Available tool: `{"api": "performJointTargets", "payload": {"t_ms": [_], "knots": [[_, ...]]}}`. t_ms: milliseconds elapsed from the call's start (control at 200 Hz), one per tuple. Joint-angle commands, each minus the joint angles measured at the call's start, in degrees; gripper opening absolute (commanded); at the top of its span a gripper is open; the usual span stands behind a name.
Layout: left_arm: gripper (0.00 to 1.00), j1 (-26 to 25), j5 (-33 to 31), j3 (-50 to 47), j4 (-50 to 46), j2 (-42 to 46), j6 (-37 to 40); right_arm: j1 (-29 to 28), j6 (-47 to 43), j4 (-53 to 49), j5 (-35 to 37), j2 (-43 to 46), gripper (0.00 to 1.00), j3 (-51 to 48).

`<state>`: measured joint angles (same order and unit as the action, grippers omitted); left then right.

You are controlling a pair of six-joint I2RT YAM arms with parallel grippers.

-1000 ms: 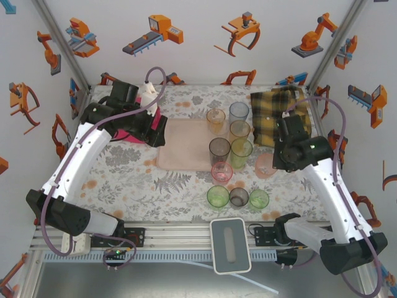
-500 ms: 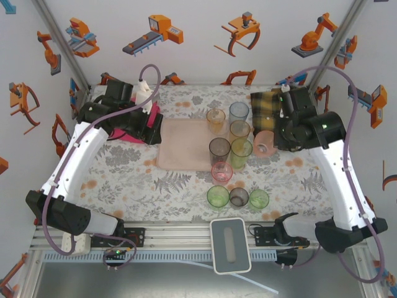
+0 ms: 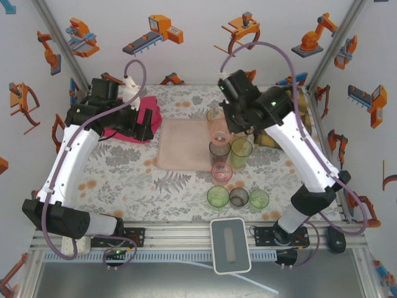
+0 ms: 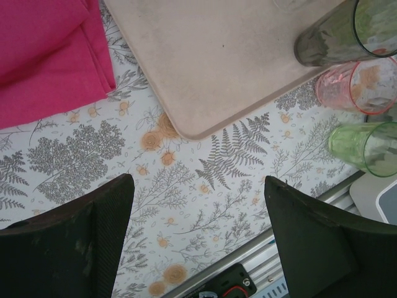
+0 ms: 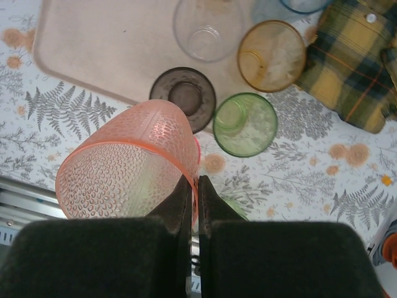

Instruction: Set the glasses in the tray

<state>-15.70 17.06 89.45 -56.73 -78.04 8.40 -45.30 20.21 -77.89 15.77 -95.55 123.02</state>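
- The right gripper [image 5: 192, 189] is clenched on the rim of a pink tumbler [image 5: 124, 167], with the thin wall pinched between its two black fingers.
- The pink tumbler is translucent plastic, dimpled all over, and tapers from a wide mouth to a narrower base.
- It hangs in the air above the right edge of the tray [image 3: 183, 146]. Its long axis leans, with the mouth up toward the wrist and the base down toward the tray side.
- The tray is a flat, matte, pale pink rectangle with rounded corners and a low rim.
- A smoky glass [image 5: 183, 93] stands upright at the tray's right edge, with a green glass [image 5: 245, 124] and an amber glass [image 5: 271, 56] just right of it.
- A clear glass [image 5: 208, 28] stands by the tray's far right corner.
- A smaller pink glass [image 3: 221, 171] stands off the tray's near right corner.
- The left gripper [image 4: 198, 183] is spread wide and holds nothing, above the table by the tray's far left corner.
- A folded magenta towel [image 3: 139, 121] lies left of the tray, and a yellow-black plaid shirt [image 5: 353, 62] lies right of the glasses.
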Motion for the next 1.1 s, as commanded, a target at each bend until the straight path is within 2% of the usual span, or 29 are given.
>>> {"api": "performJointTargets", "payload": {"t_ms": [0,346,816,1092], "knots": [[0.79,1.55,2.09,-0.32,0.12,2.22,-1.27,-2.34,1.4,2.67,0.88,-2.78,0.05,1.86],[0.79,4.72,4.11,-1.92,1.25,4.75,-2.52,-4.88,1.97,12.84,-1.72,-10.66,0.05,-0.22],[0.79,6.3,5.53,-3.9,1.8,6.94,-3.21,-4.79,0.56,19.43,-0.57,-20.12,0.05,-3.91],[0.79,6.96,6.43,-4.74,2.39,7.42,-3.58,-3.4,1.5,23.0,-1.19,-22.29,0.05,-8.69]]}}
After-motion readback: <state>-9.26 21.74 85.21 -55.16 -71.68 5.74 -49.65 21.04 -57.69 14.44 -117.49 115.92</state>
